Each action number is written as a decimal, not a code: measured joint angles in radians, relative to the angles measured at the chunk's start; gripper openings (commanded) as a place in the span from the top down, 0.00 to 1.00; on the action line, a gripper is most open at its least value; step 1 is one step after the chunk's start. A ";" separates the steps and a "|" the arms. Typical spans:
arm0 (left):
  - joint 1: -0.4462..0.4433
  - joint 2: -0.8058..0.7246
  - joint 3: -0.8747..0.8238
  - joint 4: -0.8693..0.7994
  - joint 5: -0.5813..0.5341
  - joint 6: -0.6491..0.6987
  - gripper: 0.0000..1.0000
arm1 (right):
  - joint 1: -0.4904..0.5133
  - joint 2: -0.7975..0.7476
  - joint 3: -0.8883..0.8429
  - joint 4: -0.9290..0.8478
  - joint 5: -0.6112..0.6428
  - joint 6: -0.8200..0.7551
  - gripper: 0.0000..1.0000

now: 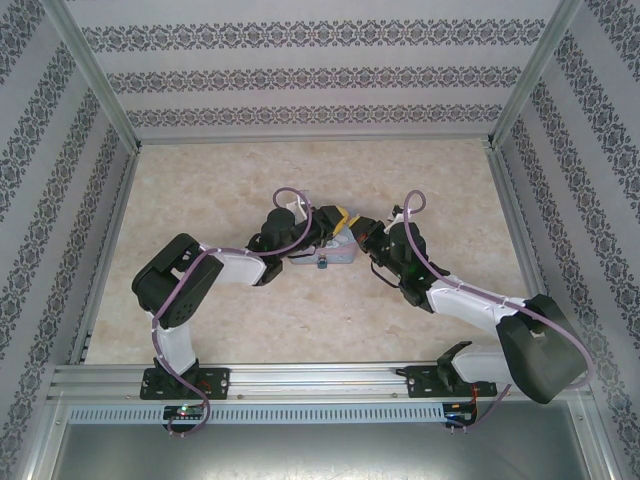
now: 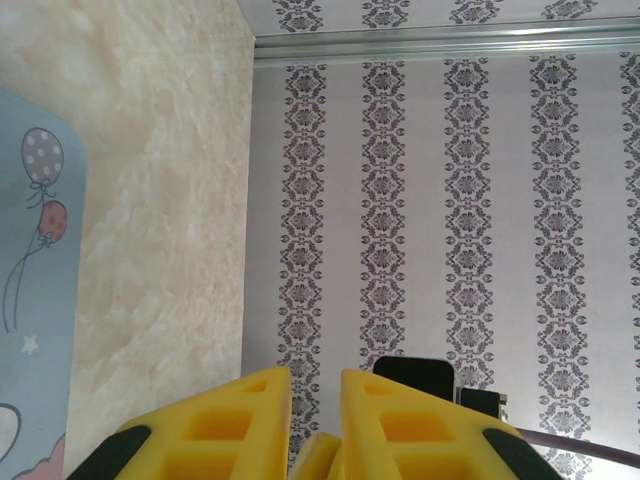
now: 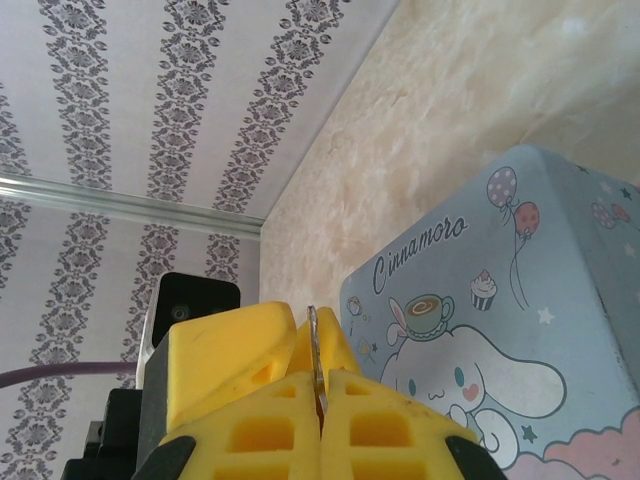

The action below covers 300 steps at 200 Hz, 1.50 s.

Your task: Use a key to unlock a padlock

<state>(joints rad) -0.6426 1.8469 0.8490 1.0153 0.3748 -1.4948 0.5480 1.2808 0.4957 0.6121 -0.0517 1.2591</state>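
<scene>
My right gripper (image 3: 322,388) is shut on the key (image 3: 315,340), whose thin metal blade sticks up edge-on from between the yellow pads. My left gripper (image 2: 315,385) meets it from the other side. Its yellow fingers (image 3: 228,348) stand on either side of the blade with a narrow gap and nothing gripped between the tips. In the top view both grippers, left (image 1: 343,221) and right (image 1: 363,232), meet above the tin box. A tiny bluish padlock (image 1: 323,264) with a brassy glint lies at the box's near edge.
The pastel-blue cartoon-printed tin box (image 3: 520,330) lies flat on the marbled table (image 1: 230,180) right under both grippers. Patterned walls enclose the table on three sides, and an aluminium rail (image 1: 320,378) runs along the near edge.
</scene>
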 measured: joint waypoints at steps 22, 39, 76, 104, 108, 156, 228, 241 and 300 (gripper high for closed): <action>-0.010 0.000 0.000 0.005 -0.009 -0.003 0.81 | 0.000 0.009 0.000 0.008 0.005 0.004 1.00; -0.013 0.000 0.000 0.006 -0.014 -0.005 0.82 | 0.000 0.012 0.000 0.013 0.008 0.009 1.00; -0.013 0.001 -0.002 0.011 -0.023 -0.008 0.90 | 0.000 0.013 0.000 0.021 0.011 0.022 1.00; -0.018 0.002 -0.003 0.011 -0.039 -0.011 0.99 | 0.000 0.013 0.000 0.025 0.012 0.023 1.00; -0.018 0.002 -0.003 0.011 -0.040 -0.013 1.00 | 0.000 0.013 0.000 0.025 0.012 0.023 1.00; -0.019 0.002 -0.003 0.012 -0.044 -0.013 1.00 | -0.003 0.011 -0.002 0.024 0.011 0.027 0.49; 0.059 -0.039 0.010 -0.087 0.074 0.121 1.00 | -0.240 -0.251 -0.136 -0.084 -0.124 -0.024 0.43; 0.085 -0.053 0.037 -0.130 0.123 0.167 1.00 | -0.267 -0.248 -0.133 -0.086 -0.176 -0.045 0.44; 0.137 -0.093 0.177 -0.272 0.321 0.354 1.00 | -0.264 -0.087 -0.006 -0.006 -0.391 -0.128 0.54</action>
<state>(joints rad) -0.5053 1.7538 1.0256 0.7437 0.6960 -1.1404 0.2844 1.1938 0.4896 0.6064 -0.4427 1.1313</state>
